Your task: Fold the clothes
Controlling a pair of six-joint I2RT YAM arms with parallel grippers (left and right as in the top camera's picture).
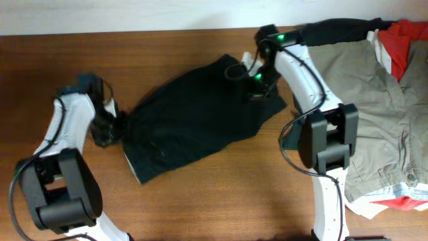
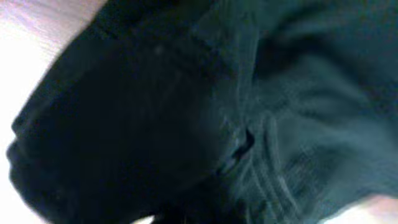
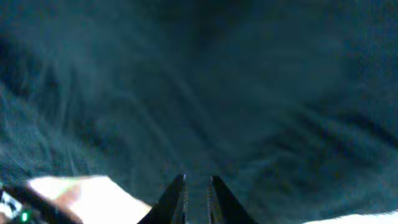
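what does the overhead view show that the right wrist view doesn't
Only overhead: the brown wooden table, the khaki-grey fabric shorts and the red fabric garment at the right, and the left gripper at the left edge of the large plain black soft-fabric garment, whose whole outline shows.
Only right wrist: fine creases in the cloth, and how the two dark tips of the right gripper stand, nearly together.
Both: the black garment, with the right gripper at it.
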